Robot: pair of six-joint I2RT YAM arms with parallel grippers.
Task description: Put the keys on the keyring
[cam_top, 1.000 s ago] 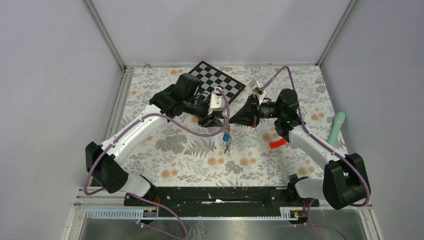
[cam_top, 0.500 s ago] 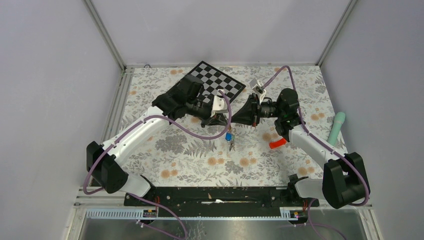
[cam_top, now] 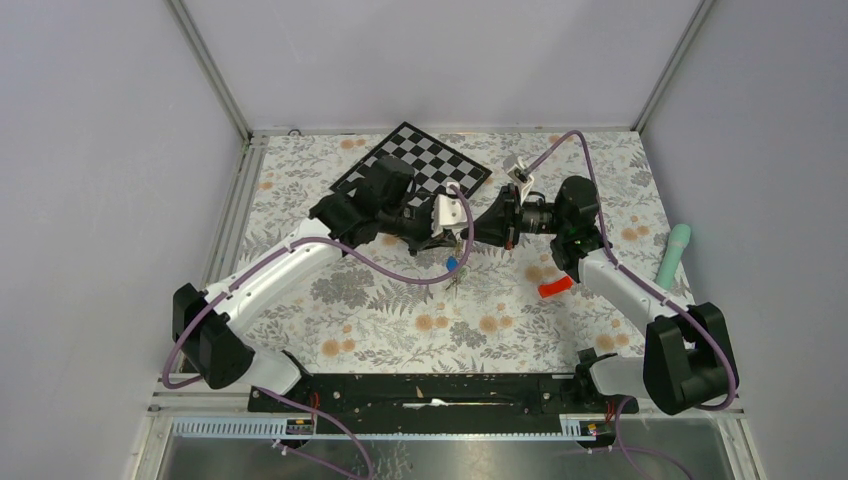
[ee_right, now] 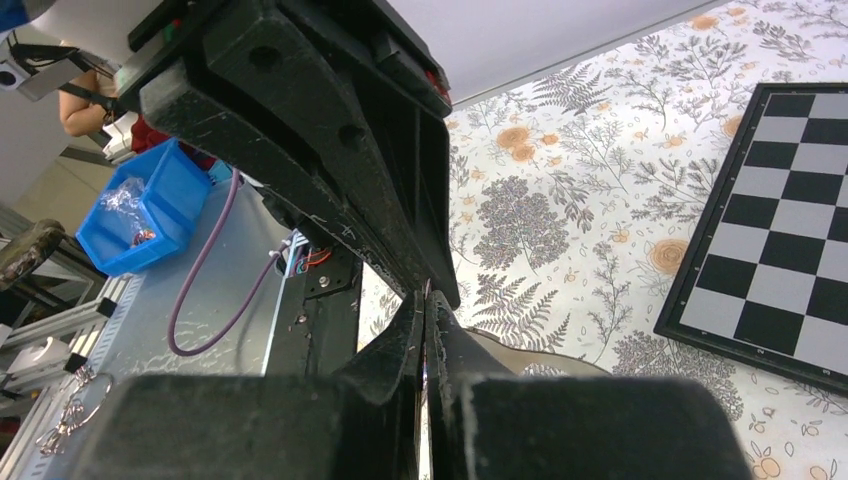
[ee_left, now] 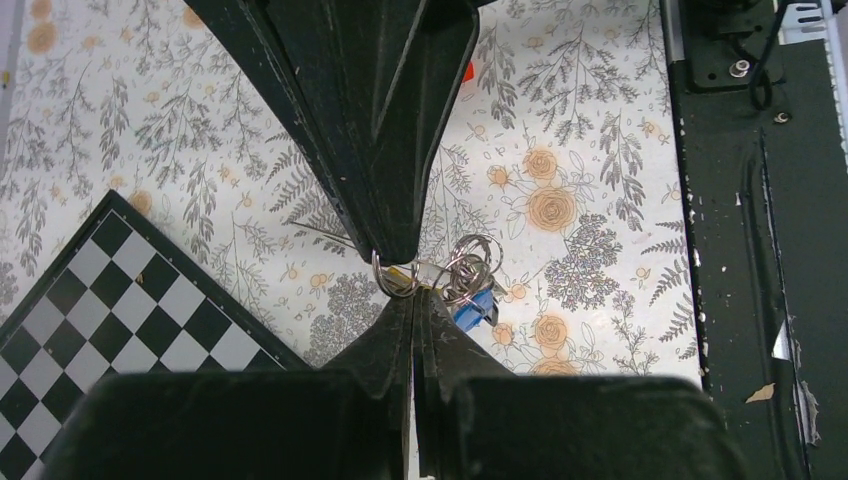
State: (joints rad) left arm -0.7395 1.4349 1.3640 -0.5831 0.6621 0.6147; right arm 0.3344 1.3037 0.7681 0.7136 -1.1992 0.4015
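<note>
**Silver keyring [ee_left: 381,278] caught where two black hands meet**

In the overhead view the left hand [cam_top: 452,238] and the right hand [cam_top: 474,236] are seen tip to tip just above the centre of the frame, over the flower-printed worktop [cam_top: 380,310]. The left hand's fingers [ee_left: 392,338] are clenched on the keyring, whose thin wire loop is held at their tips in the middle of the left wrist view. The right hand's fingers [ee_left: 400,150] are likewise drawn tight together, and their tip is set against the same loop from the top of that frame. Whether the loop is actually gripped by them cannot be told.

The keys [cam_top: 455,280] are bunched just below the meeting tips in the overhead view. In the left wrist view the bunch is found just right of the loop, with a blue tag [ee_left: 473,306] at its lower edge and a yellowish piece glimpsed between loop and bunch.

A checkerboard [cam_top: 415,160] is laid at the upper centre of the overhead frame, partly covered by the left arm. A red object [cam_top: 556,288] is seen right of centre, and a pale green one [cam_top: 674,254] near the right edge.
</note>
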